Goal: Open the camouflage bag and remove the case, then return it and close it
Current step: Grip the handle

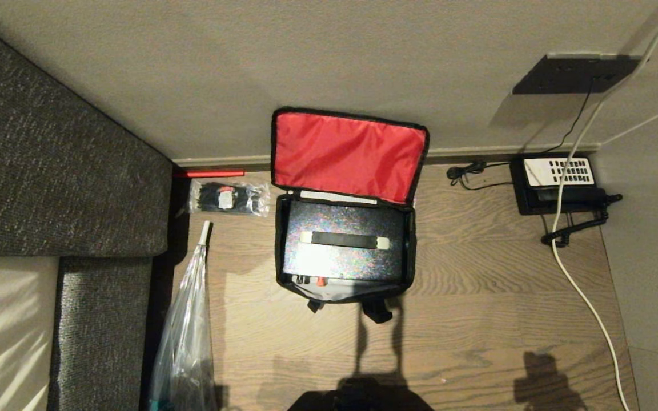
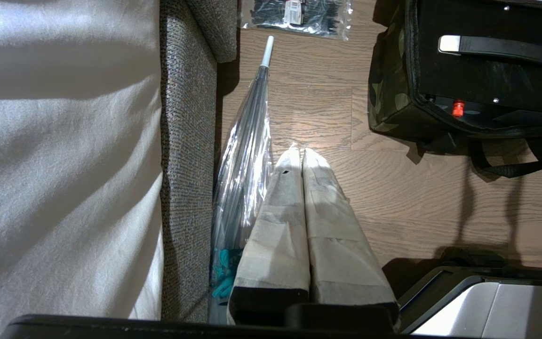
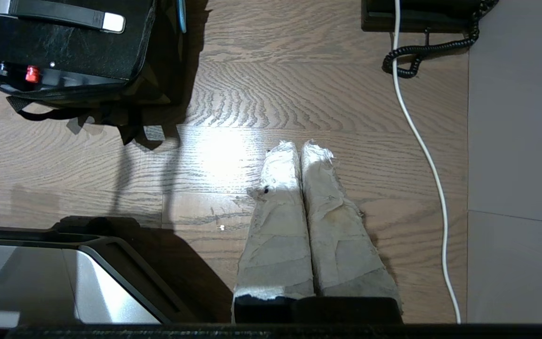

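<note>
Your camouflage bag (image 1: 345, 288) sits on the wood floor (image 1: 477, 297), red-lined flap thrown back against the wall, the case (image 1: 340, 251) lying inside, handle up. Left fingers (image 2: 302, 157) pressed together, holding nothing; bag ahead and off toward the right arm's side. Right fingers (image 3: 299, 153) likewise pinched empty, bag ahead toward the left arm's side, telephone (image 3: 421, 14) opposite.
</note>
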Controlling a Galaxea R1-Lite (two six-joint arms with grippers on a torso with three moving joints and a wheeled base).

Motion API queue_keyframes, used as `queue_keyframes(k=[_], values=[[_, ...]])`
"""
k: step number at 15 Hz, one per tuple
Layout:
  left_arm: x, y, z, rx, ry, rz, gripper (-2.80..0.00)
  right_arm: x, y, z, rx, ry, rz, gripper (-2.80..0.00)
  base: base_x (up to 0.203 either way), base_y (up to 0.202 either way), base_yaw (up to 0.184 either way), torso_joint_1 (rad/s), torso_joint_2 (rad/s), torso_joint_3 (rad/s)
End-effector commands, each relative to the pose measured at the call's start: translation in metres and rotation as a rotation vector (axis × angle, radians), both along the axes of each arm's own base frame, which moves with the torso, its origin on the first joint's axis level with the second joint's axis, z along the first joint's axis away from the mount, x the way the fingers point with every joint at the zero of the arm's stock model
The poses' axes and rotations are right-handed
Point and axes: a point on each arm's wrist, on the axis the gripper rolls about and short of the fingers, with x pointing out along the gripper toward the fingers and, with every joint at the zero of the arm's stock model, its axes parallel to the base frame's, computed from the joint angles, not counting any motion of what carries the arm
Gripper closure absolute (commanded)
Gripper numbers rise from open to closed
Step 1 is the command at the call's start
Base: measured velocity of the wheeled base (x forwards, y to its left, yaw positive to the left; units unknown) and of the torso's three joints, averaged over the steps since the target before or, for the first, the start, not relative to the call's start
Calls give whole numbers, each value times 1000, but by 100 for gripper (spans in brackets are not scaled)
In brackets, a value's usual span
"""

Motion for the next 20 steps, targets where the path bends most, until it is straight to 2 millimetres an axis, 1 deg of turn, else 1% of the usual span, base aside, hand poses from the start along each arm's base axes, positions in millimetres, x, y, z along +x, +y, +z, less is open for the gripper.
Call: queue_keyframes(k=[1, 20], values=[[0, 0, -1, -1, 1, 1, 0, 0, 0, 0, 0, 1, 1, 0, 0, 0, 0, 0, 0, 0], [0, 0, -1, -1, 1, 1, 0, 0, 0, 0, 0, 1, 1, 0, 0, 0, 0, 0, 0, 0]])
